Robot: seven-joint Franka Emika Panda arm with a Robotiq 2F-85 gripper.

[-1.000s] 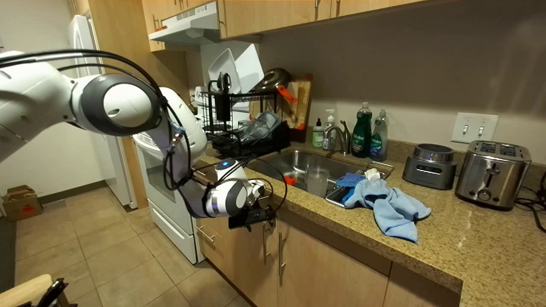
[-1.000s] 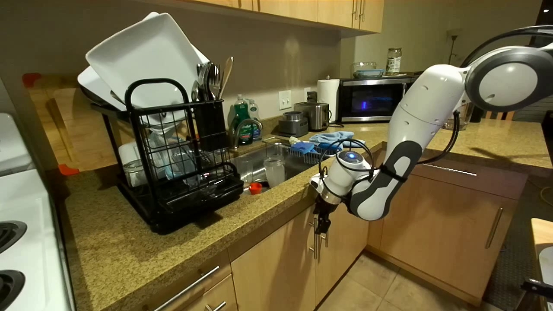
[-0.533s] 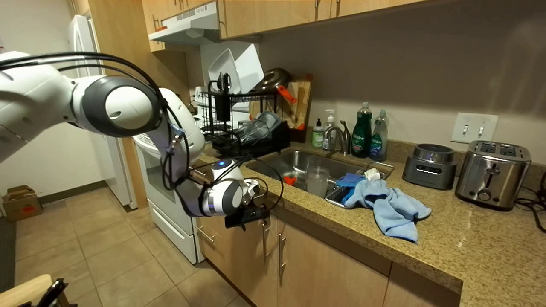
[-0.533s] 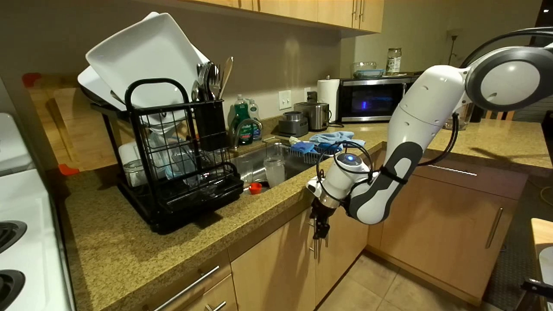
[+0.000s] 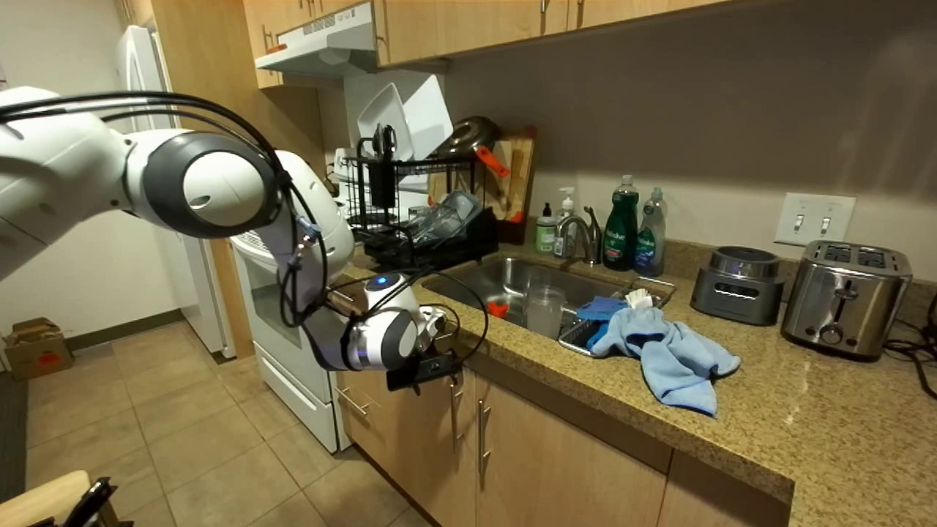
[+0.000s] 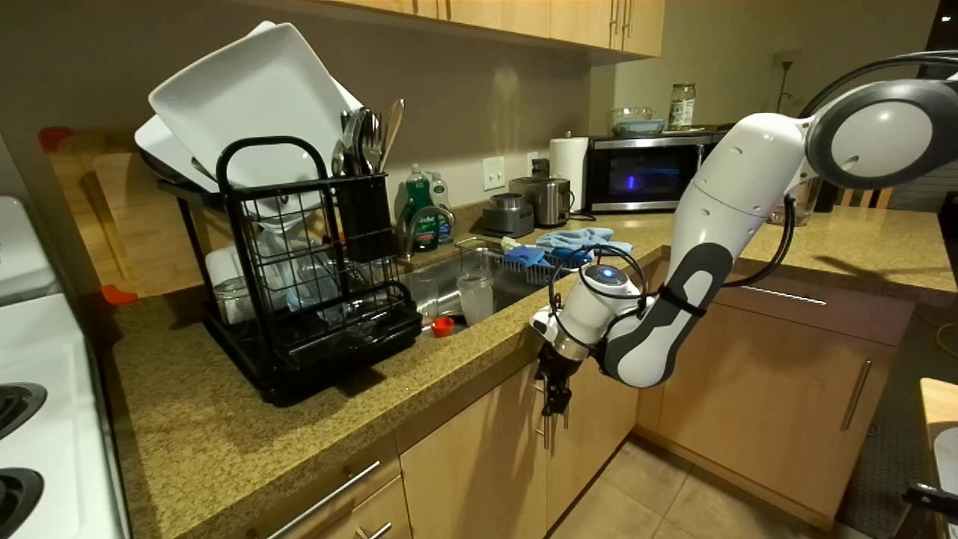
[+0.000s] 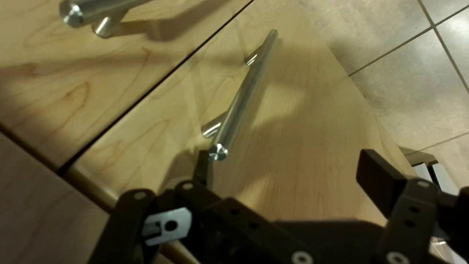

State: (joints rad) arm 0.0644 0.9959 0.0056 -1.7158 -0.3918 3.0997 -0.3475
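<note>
Claw (image 7: 292,174) spread at a bar handle (image 7: 244,93) on the cabinet door (image 7: 304,146).
In the wrist view, the bar handle runs from upper center to the middle of the frame; its near end is just beside the finger (image 7: 201,168) closer to center, and contact cannot be determined. The two fingers stand wide apart. A second bar handle (image 7: 104,8) occupies the upper left, across the door seam (image 7: 157,86). In an exterior view, a light-blue cloth (image 5: 681,359) lies right of center, partly on the counter (image 5: 842,417).
</note>
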